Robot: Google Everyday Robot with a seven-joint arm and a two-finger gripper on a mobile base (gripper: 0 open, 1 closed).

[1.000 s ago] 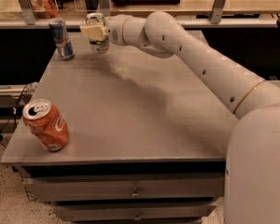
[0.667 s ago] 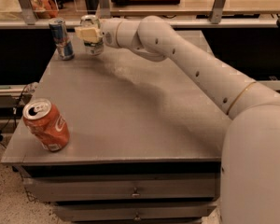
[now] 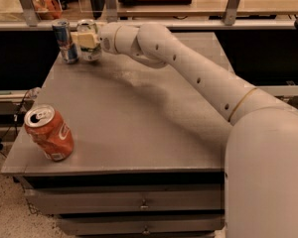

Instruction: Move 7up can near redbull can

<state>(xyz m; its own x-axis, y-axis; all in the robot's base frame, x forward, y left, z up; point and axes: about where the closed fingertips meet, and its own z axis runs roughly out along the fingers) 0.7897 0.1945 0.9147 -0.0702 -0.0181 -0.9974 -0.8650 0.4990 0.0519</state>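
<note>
The 7up can (image 3: 91, 52), whitish-silver with green marks, stands at the far left of the grey table (image 3: 134, 118). My gripper (image 3: 86, 39) is opening around it, its pale fingers (image 3: 84, 38) still at the can's upper half. The redbull can (image 3: 64, 41), slim and blue-and-silver, stands upright just left of the 7up can, a narrow gap apart. My white arm reaches in from the lower right across the table.
An orange-red can (image 3: 49, 133) with white lettering stands tilted near the table's front left corner. A railing with metal posts (image 3: 109, 4) runs behind the table. Drawers (image 3: 139, 202) sit below the tabletop.
My gripper has carried the 7up can leftward, closing the gap to the redbull can. The orange-red can has not moved.
</note>
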